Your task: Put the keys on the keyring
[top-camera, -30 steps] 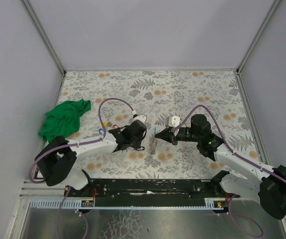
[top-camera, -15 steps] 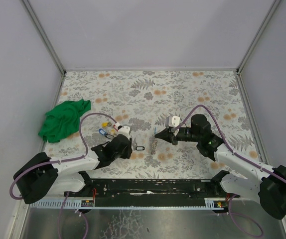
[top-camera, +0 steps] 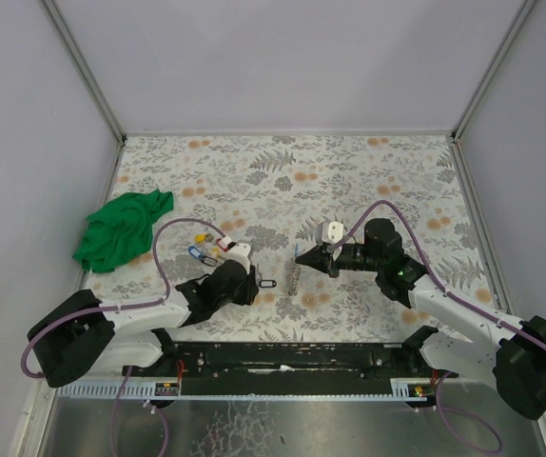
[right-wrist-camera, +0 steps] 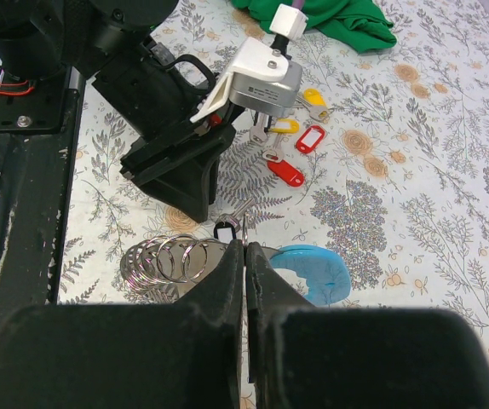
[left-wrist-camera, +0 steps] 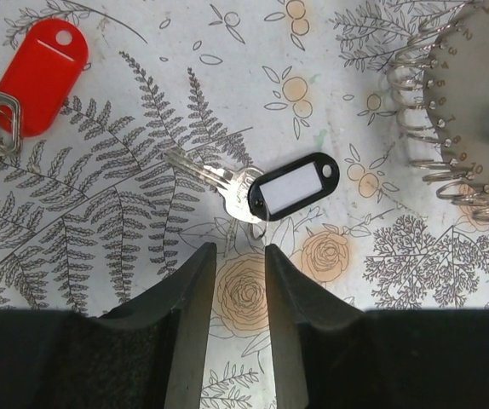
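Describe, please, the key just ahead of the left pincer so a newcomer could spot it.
On the floral table, look right of the green cloth for the left pincer. Just beyond its tips lies one silver key alone. Its tag is black with a white label, whereas most of the clustered keys nearby wear red, blue or yellow tags.
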`<state>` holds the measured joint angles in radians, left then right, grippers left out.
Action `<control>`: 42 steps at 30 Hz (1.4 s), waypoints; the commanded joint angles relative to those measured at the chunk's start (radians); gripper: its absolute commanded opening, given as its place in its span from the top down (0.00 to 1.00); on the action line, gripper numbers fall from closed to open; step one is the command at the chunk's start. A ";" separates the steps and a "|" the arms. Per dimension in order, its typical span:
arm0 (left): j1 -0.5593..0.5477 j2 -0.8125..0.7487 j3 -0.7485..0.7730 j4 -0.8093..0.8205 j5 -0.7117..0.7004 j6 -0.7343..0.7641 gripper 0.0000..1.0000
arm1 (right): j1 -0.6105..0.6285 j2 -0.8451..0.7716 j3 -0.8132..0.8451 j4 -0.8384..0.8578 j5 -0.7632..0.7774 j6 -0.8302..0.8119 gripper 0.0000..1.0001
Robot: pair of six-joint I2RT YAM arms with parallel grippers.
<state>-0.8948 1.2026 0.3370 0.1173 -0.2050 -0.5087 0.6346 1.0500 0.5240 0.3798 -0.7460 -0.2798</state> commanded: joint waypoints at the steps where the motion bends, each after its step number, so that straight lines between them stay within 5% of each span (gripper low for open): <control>1: -0.014 -0.024 -0.027 0.043 0.006 -0.032 0.71 | -0.004 -0.022 0.008 0.080 -0.024 0.006 1.00; 12: -0.026 0.042 0.002 0.085 -0.032 0.001 0.73 | -0.004 -0.023 0.010 0.080 -0.025 0.009 1.00; 22: -0.026 0.082 0.026 0.076 -0.042 0.016 0.92 | -0.004 -0.028 0.008 0.077 -0.024 0.006 1.00; 24: -0.027 0.070 0.041 0.031 -0.041 0.014 1.00 | -0.004 -0.027 0.008 0.077 -0.024 0.005 1.00; 30: -0.027 0.050 0.170 -0.226 -0.029 0.002 1.00 | -0.004 -0.032 0.008 0.076 -0.024 0.005 1.00; 42: -0.014 0.270 0.434 -0.583 0.125 0.002 1.00 | -0.004 -0.039 0.008 0.072 -0.024 0.007 1.00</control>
<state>-0.9157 1.4387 0.7147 -0.3168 -0.1349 -0.5041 0.6346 1.0367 0.5236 0.3798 -0.7506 -0.2798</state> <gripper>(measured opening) 0.007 0.019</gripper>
